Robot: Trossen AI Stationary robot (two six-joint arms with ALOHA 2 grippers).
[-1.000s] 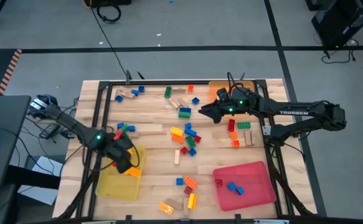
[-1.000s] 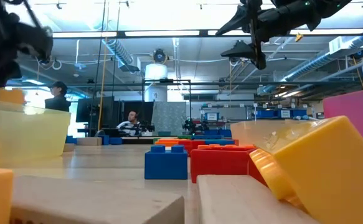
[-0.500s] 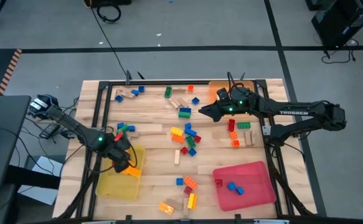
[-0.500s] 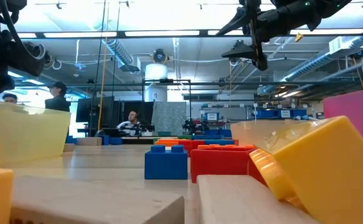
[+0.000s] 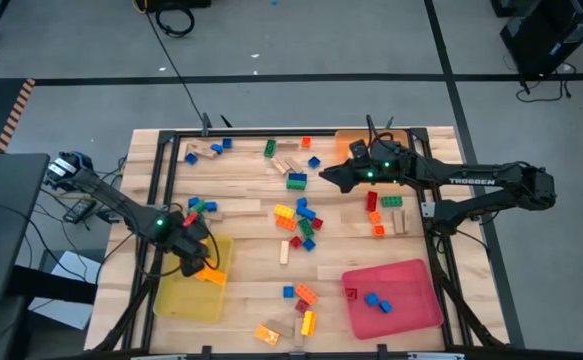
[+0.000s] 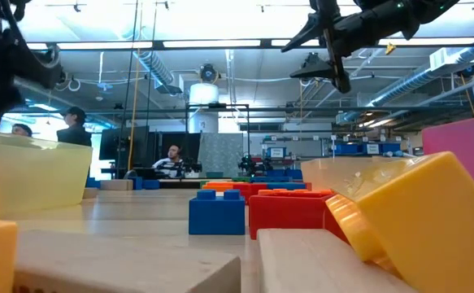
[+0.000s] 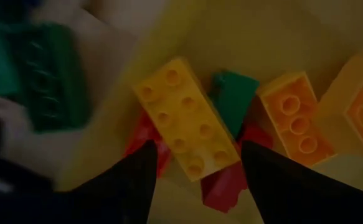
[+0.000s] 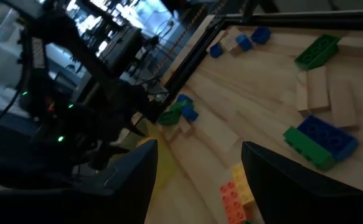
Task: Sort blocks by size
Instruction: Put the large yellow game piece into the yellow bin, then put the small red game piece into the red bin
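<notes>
Hovering over the yellow tray, left gripper has jaws apart w/ a yellow brick lying loose between them. Right gripper hangs above mid-table blocks, jaws apart, prob. empty.

Surface is showing as pale planked wood, matt, grain visible. Studded blocks are looking like moulded plastic, smooth, slightly glossy; yellow brick and orange one are catching soft sheen on studs. Tan pieces are reading as plain unfinished wood, matt. Yellow tray and red tray are looking like translucent plastic, smooth. Both arms are showing dark matt casing; left claw and right claw fingers are appearing black, dull. Floor is looking like grey smooth concrete.
</notes>
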